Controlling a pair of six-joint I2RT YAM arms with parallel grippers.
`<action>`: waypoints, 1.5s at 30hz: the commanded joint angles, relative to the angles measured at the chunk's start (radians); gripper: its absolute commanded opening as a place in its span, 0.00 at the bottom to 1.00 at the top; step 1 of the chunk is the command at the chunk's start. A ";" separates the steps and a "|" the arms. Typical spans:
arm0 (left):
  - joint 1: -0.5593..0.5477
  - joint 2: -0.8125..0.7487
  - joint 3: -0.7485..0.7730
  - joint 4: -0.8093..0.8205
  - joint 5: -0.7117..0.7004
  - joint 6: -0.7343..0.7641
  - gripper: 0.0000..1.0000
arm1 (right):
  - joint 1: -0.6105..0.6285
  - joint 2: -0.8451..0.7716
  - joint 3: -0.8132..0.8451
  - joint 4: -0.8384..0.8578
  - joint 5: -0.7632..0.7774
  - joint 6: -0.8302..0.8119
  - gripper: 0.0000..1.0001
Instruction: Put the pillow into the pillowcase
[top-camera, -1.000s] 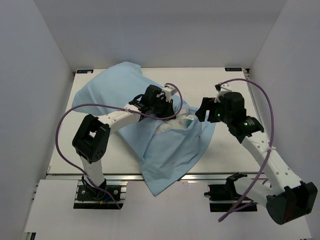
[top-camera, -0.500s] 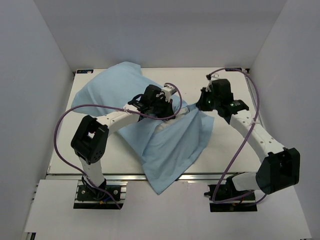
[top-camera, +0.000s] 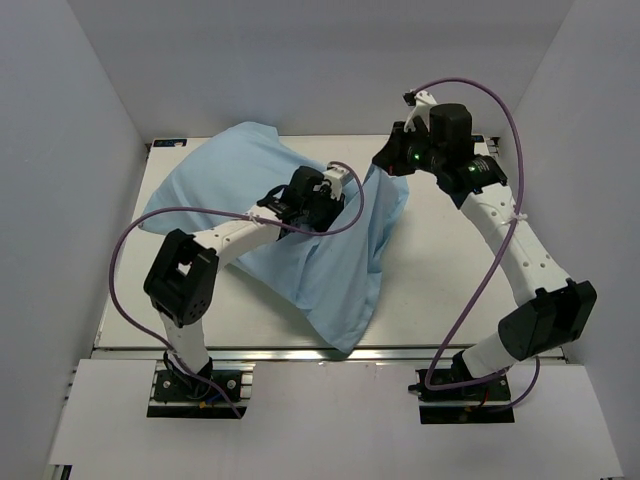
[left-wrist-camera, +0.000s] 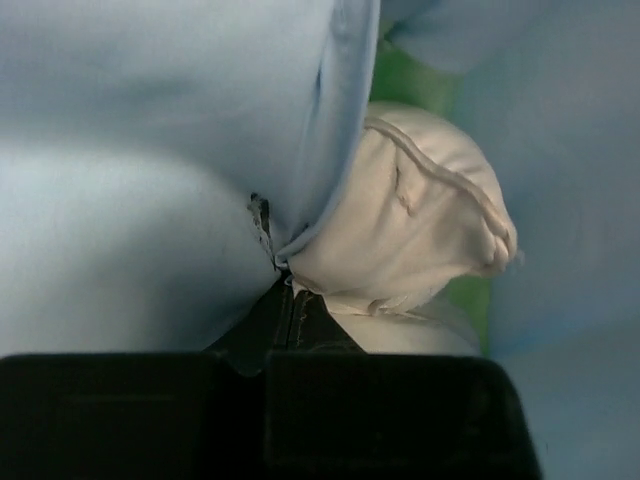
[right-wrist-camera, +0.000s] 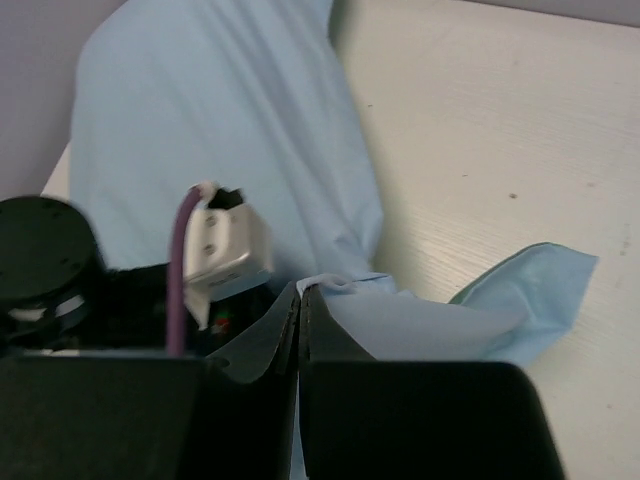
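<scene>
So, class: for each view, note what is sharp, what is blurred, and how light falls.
Top external: sharp, evenly lit, soft shadows across the pillowcase. Left wrist: close, soft focus, pillow tinted cream, left gripper a black blur. Right wrist: right gripper dark, blurred; table bright.

Desk (top-camera: 450, 270) right of centre open for passage. Left-centre: heaped pillowcase (top-camera: 335, 275), left arm (top-camera: 235, 238) lying across it. Walls (top-camera: 80, 150) hem three sides.
</scene>
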 joint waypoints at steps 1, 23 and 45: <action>0.016 0.099 0.044 -0.199 -0.093 0.010 0.01 | -0.019 -0.041 0.074 0.216 -0.194 0.014 0.00; 0.016 -0.520 0.072 -0.171 -0.384 -0.088 0.98 | -0.028 -0.113 -0.230 0.258 0.056 0.034 0.00; 0.454 -0.321 0.176 -0.446 -0.632 -0.261 0.98 | -0.005 0.331 0.393 -0.167 -0.118 -0.097 0.89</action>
